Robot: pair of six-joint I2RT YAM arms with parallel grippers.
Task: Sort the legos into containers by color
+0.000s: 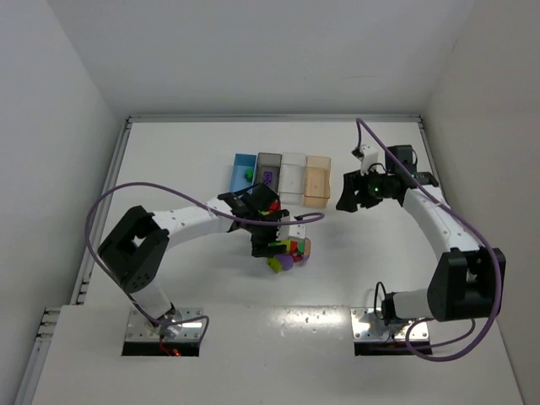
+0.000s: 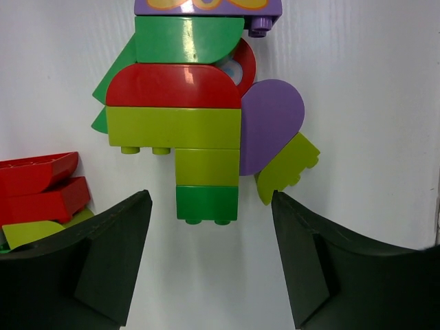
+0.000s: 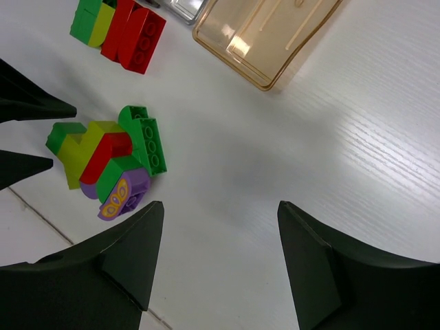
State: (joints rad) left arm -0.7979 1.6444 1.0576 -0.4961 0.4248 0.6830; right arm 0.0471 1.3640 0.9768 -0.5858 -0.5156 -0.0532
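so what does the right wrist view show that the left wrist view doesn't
Only right wrist: the tan-orange bin and the right fingers. Only left wrist: a red ring piece tucked into the lego cluster. Both: that cluster with its purple butterfly brick, plus a red stack nearby.

White table (image 1: pixel 169 152), plain pale walls (image 1: pixel 270 59) (on three sides), soft even light

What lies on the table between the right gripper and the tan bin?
Nothing. In the right wrist view the table between the right gripper and the tan bin is bare; the legos lie off to the side.
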